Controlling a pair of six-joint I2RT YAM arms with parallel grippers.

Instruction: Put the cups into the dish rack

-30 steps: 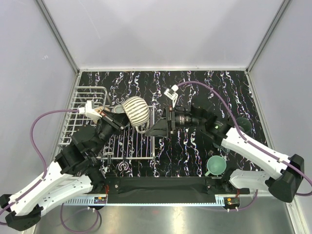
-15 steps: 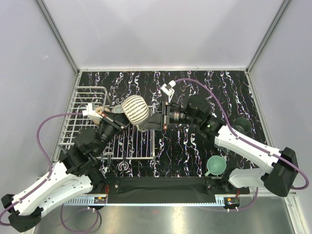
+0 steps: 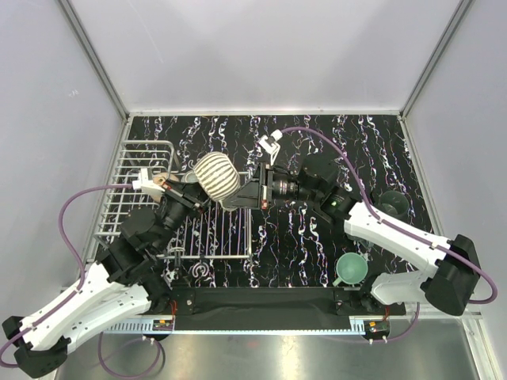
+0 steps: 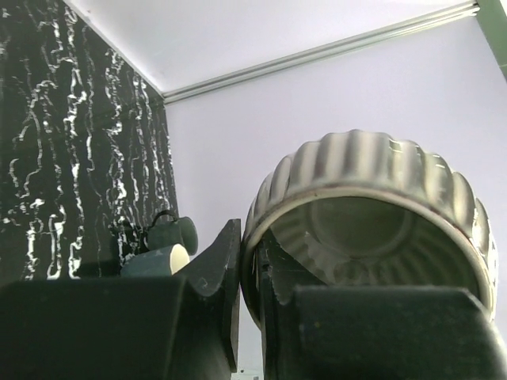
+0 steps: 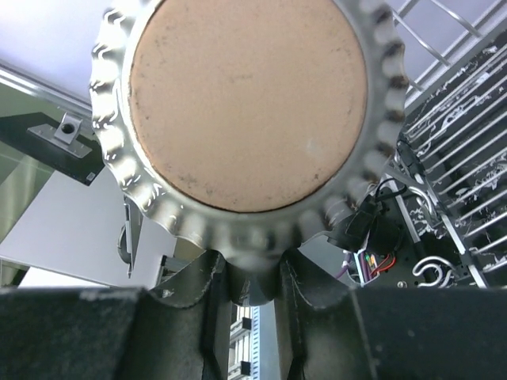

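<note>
Ribbed grey-beige stoneware is where both arms meet: the ribbed cup (image 3: 218, 178) hangs on its side in mid-air over the right part of the dish rack (image 3: 135, 170), above the flat grid and not resting on it. The left gripper (image 3: 188, 184) has it by the rim. Its wrist cam shows one finger inside the mouth and one outside, pinched tight on the wall. The right gripper (image 3: 240, 199) is at the base end. Its cam is filled by the cup's bare tan foot, w/ the two fingers (image 5: 202, 301) straddling the handle just below. Whether they actually bite or only bracket it I can't tell from here. Looks like a hand-over or re-grip btwn the arms, so this cup is mid-load and not yet racked. Others wait on the table to the right: a mint green cup (image 3: 351, 269) near the right arm's base and a dark grey-teal cup (image 3: 394, 203) further back. Next, I'd judge, one gripper needs a sure hold before the other lets go. Then the cup prob. wants turning mouth-down and lowering onto the wires w/o clipping them. A rim pinch alone is thin, so it could swing.
</note>
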